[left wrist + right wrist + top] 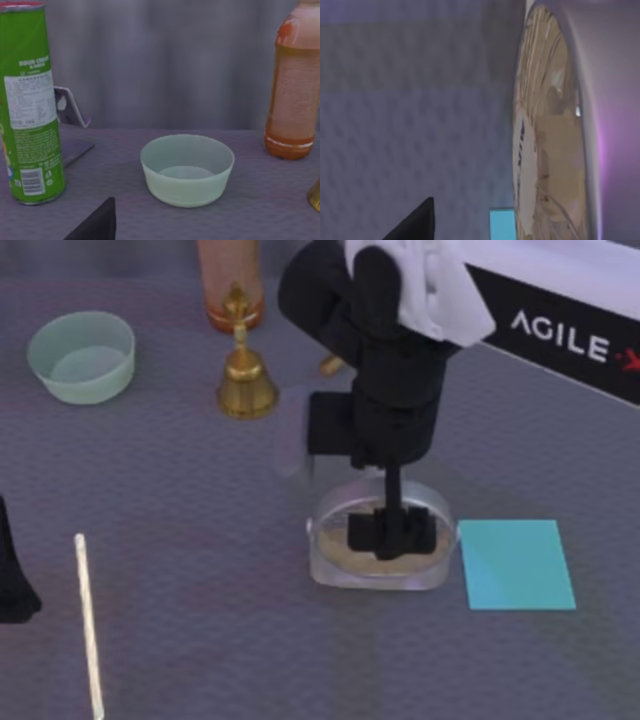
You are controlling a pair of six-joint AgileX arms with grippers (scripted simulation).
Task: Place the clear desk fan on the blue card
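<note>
The clear desk fan (380, 562) stands at the table's middle, its tan blades showing through the silvery housing. My right gripper (392, 530) has come down from above and straddles the fan's top, open; one dark fingertip (415, 224) stands apart from the fan's grille face (545, 150), and the other finger is hidden behind the fan. Just right of the fan, the blue card (517, 563) lies flat and bare; a sliver of the card (501, 224) shows past the fan. My left gripper (12, 575) is parked at the table's left edge, open and holding nothing.
A brass bell (246, 370) and an orange bottle (230, 285) stand behind the fan. A pale green bowl (82, 357) sits at the back left, near a green can (27, 100). A thin wooden stick (88, 625) lies at the front left.
</note>
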